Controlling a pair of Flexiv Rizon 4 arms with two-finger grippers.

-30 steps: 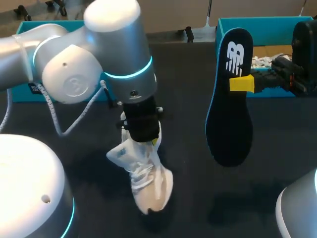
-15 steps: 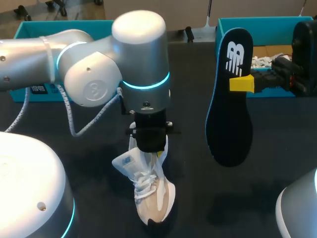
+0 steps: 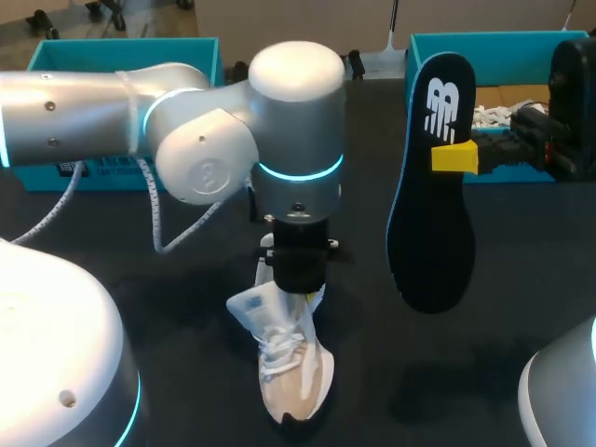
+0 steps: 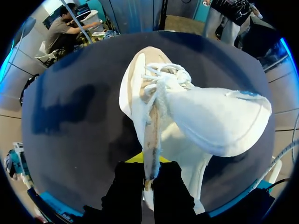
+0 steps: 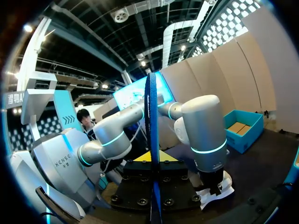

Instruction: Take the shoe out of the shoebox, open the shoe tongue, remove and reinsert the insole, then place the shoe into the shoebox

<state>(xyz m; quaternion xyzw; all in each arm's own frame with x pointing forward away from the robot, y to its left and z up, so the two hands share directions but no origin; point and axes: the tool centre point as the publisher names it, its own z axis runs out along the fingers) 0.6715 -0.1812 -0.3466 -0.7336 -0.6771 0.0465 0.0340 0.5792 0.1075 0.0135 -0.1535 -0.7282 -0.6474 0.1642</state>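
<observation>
Head view, left tool (image 3: 298,291) closed on shoe (image 3: 293,377), toe pointing toward camera, right tool (image 3: 454,156) clamping upright insole (image 3: 428,251).

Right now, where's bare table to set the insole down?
Bare black tabletop between the white lace-up shoe and the hanging black foam insole, continuing forward under it. Crowded: the left end effector grips the shoe mid-table; a teal cardboard shoebox sits back right.

The dark insole (image 3: 430,186) has a big white logo near its upper end. The label on the blue box (image 3: 186,51) is too small to read.
</observation>
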